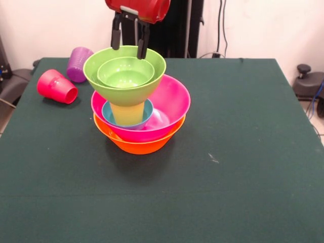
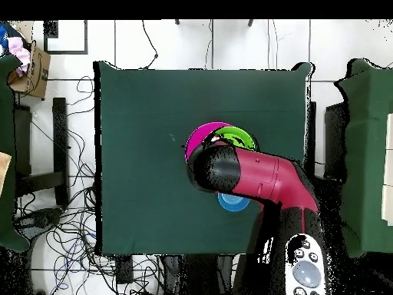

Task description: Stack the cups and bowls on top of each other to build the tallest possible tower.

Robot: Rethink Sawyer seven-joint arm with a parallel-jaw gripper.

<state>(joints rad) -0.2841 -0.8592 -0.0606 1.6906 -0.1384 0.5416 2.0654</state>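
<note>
No legible text, labels, brand marks, nos. or signs in either view. Bowls, cups, arm and surface all look unmarked. Small box by the overhead view's top-left corner too blurry to tell if it has any print.

The robot's red and black arm (image 2: 257, 178) is reaching out from its base over the table. Seen from above, it is stretching across at a slant, with its thick round end out over the middle. From the front, only the red end of the arm is showing at the top, and it is pointing down. The gripper (image 1: 129, 41) is hanging straight down from it. Its two black fingers (image 1: 116, 36) are standing apart with a gap between them, so it is open. The fingers are holding nothing. One fingertip is sitting a little lower than the other.
</note>
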